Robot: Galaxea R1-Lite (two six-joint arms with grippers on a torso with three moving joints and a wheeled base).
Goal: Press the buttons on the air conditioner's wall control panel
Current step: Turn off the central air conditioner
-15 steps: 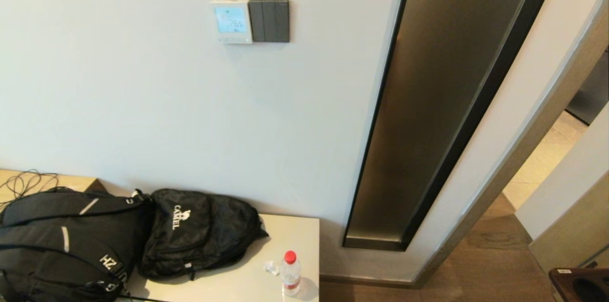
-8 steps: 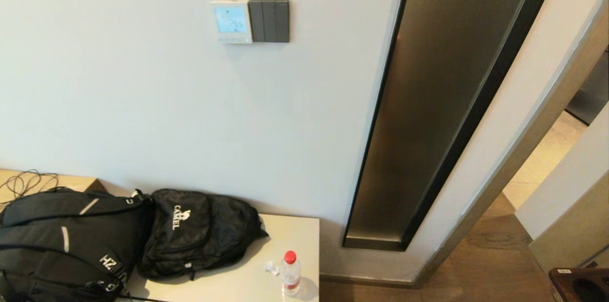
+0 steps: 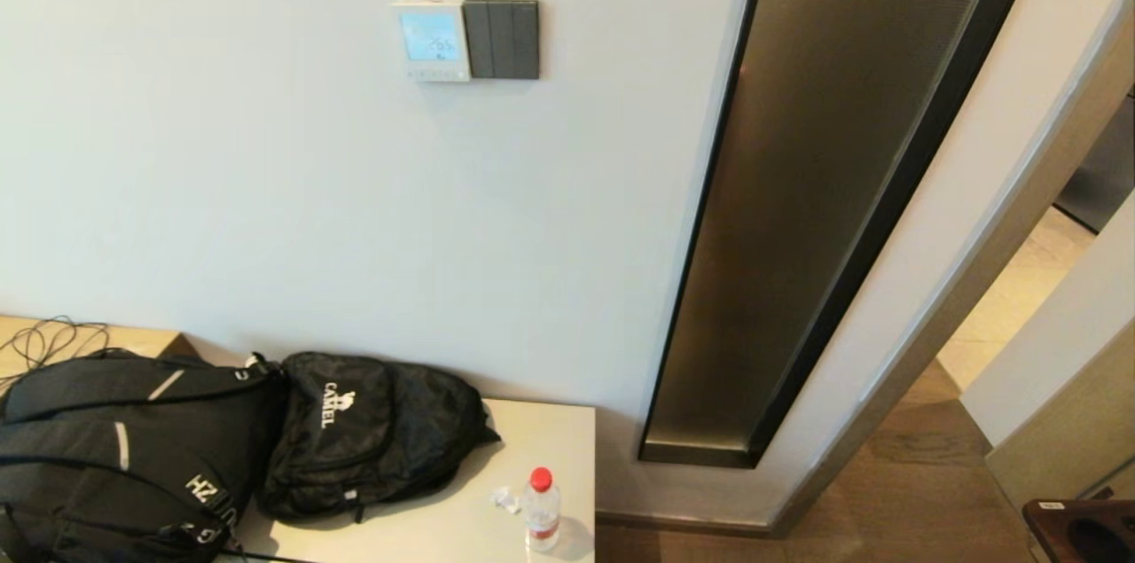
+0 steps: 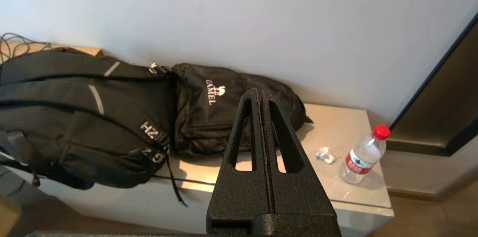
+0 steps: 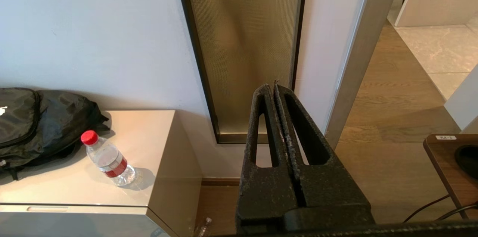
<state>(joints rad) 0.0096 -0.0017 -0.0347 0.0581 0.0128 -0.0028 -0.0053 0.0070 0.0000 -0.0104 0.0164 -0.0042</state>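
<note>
ac wall control panel (image 3: 432, 40) is high on the white wall (image 3: 266, 173), upper left-centre in head view, lcd lit pale blue w/ digits. buttons (image 3: 434, 73) run in a row along its lower edge, too small to tell apart. dark grey 3-rocker switch plate (image 3: 502, 39) sits flush against the panel's right side. nothing touching panel or buttons, neither arm shows in head view. left gripper (image 4: 260, 93) clenched, fingers pressed together w/ nothing between them, hanging low in front of the bench (image 4: 343, 125), well below the panel; seen only via its own wrist cam. right gripper (image 5: 271, 88) also clenched and empty, low, facing the tall bronze textured panel (image 5: 242, 43) and the wood floor (image 5: 392, 117) to the right of the bench. on the bench: big black backpack (image 3: 115, 448) at left, smaller black camel bag (image 3: 363, 430) touching it on the right, then a clear water bottle (image 3: 540, 510) w/ red cap upright near the bench's right front corner, small crumpled wrapper (image 3: 506, 499) just beside the bottle. some black cable (image 3: 53, 337) at far left behind the backpack.
</note>
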